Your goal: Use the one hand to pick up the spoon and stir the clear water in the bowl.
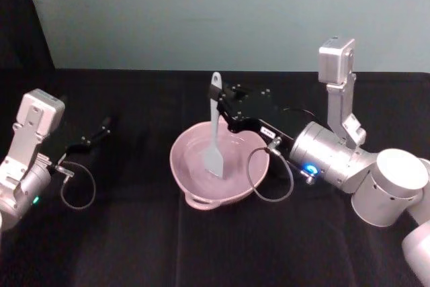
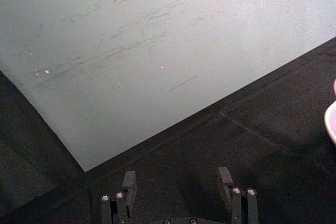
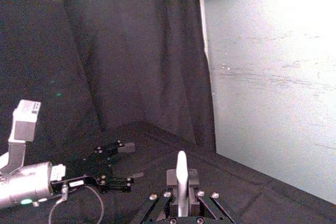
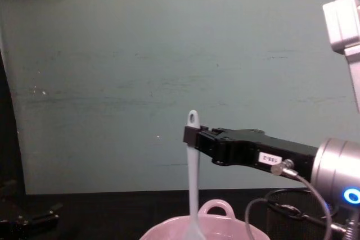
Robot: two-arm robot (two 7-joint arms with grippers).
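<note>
Over the middle of the black-draped table [image 1: 134, 233], the right gripper [image 1: 218, 99] reaches in from the robot's right and is clamped on the upper handle of the white spoon [image 1: 215, 132]. The spoon stands nearly upright. The oval hole at its end sticks up just above the gripper, and the rest of the handle and the blade hang straight down below it.

The paddle blade sits low inside the pale pink bowl [image 1: 176, 159], left of the bowl's centre. The water [image 1: 235, 159] shows only as a faint sheen and soft rings on the pink, and the blade appears to dip into it.

From the chest view, the spoon [image 4: 193, 178] drops from the gripper [image 4: 194, 136] into the bowl [image 4: 163, 230], just left of the small loop handle on the far rim. A black wire-mesh cup [image 4: 298, 223] stands beside the bowl on the robot's right, beneath the forearm.

The right wrist view shows the handle [image 3: 181, 174] pinched between the two fingers [image 3: 181, 203].

The left gripper [image 1: 104, 126] is parked low over the cloth at the robot's far left, well apart from the bowl. Its fingers [image 2: 128, 182] are spread with nothing between them.
</note>
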